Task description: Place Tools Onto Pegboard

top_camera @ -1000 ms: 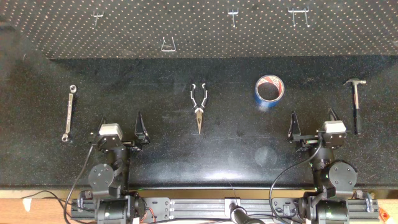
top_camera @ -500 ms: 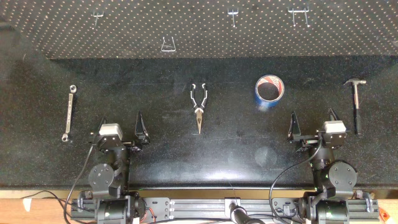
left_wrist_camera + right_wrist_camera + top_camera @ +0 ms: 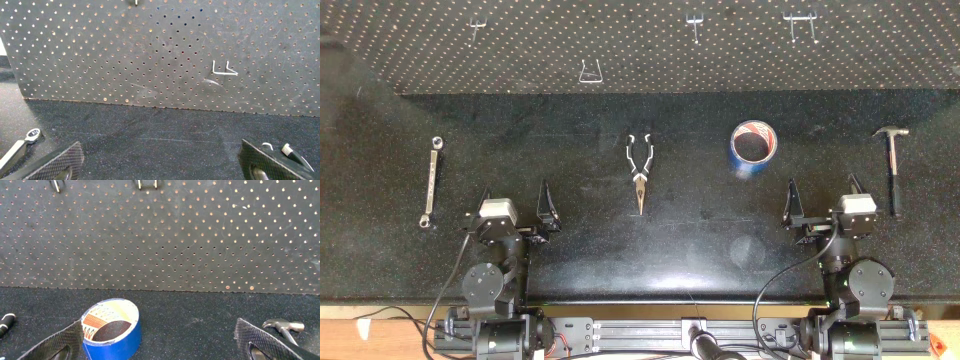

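Both the left gripper (image 3: 516,205) and right gripper (image 3: 823,203) stand spread apart near the table's (image 3: 700,245) front edge.

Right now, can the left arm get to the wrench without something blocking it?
Probably yes. The wrench lies flat just left of the open left gripper, nothing between them.

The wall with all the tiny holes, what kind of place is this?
Probably a workshop bench set up for robots. A pegboard with metal hooks stands behind a black table, where a wrench, pliers, tape roll and hammer lie ahead of the open left gripper and right gripper.
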Robot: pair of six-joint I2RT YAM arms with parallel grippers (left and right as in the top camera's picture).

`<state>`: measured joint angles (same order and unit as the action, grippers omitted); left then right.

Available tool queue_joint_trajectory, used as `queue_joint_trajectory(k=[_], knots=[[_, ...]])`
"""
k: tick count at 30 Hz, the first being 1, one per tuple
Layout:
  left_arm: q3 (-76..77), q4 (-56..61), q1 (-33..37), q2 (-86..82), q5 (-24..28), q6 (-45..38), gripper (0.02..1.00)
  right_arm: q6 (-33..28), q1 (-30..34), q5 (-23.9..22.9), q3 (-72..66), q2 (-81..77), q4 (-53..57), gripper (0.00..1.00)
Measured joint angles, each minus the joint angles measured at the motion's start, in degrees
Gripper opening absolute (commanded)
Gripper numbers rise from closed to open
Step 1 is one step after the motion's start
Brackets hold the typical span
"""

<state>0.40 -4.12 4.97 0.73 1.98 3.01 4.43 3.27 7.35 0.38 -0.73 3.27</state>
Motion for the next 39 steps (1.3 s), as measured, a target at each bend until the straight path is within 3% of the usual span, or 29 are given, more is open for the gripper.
queue_joint_trajectory(k=[28, 34, 39], knots=[[0.5, -0.6, 0.2, 4.0, 0.3, -0.2, 0.996, 0.0, 0.0, 0.0, 0.0, 0.0, 0.0, 0.985], [13.1, -7.7, 3.9, 23.8, 0.3, -7.1, 0.996, 0.0, 0.0, 0.0, 0.0, 0.1, 0.0, 0.985], [31.9, -27.5, 7.9, 40.5, -1.8, -9.7, 0.996, 0.0, 0.0, 0.0, 0.0, 0.1, 0.0, 0.985]])
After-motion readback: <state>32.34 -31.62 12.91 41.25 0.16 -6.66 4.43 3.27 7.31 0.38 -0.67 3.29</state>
